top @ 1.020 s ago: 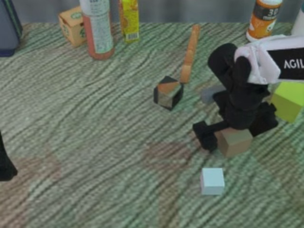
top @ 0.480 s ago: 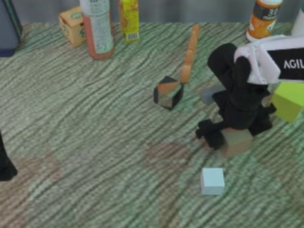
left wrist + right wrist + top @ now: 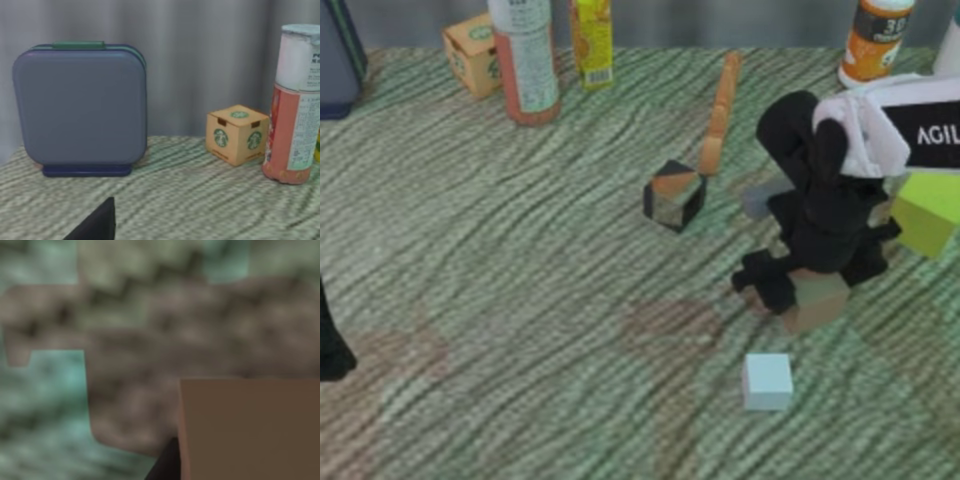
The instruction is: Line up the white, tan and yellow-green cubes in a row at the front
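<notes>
"AGIL" read in white on the right arm's black panel; green round logos printed on small tan cardboard box at counter rear. Right pincer clamped around large matte tan-brown cube, right of centre. Small pale bluish-white cube just in front, apart. Large lime yellow-green cube at right edge. Left pincer parked at left edge, jaw state impossible to tell.

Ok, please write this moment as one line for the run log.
right gripper: down at tan cube, fingers astride it | white cube: nearer the front, apart | yellow-green cube: right edge, untouched | left arm: parked at left edge
</notes>
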`<control>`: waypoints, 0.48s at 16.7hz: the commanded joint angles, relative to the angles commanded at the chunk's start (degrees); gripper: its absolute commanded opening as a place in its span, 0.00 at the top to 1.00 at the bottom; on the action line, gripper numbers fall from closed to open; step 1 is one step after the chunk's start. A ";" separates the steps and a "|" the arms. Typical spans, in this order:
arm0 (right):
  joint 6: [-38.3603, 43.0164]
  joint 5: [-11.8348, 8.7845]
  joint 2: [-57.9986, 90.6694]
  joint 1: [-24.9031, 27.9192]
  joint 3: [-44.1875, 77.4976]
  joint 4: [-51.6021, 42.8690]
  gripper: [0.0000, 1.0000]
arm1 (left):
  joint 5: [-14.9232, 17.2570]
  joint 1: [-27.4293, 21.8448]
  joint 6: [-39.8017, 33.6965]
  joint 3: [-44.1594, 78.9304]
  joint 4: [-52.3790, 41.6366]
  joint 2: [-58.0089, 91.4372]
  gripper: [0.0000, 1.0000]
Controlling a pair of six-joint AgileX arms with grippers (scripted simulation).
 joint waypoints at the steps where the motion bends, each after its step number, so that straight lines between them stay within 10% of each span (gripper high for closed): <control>1: 0.00 0.00 0.00 0.00 0.00 0.00 1.00 | 0.00 0.00 0.00 0.00 0.00 0.00 0.00; 8: -0.02 0.10 -1.44 -0.02 1.11 -1.41 1.00 | 0.00 0.00 0.00 0.00 0.00 0.00 0.00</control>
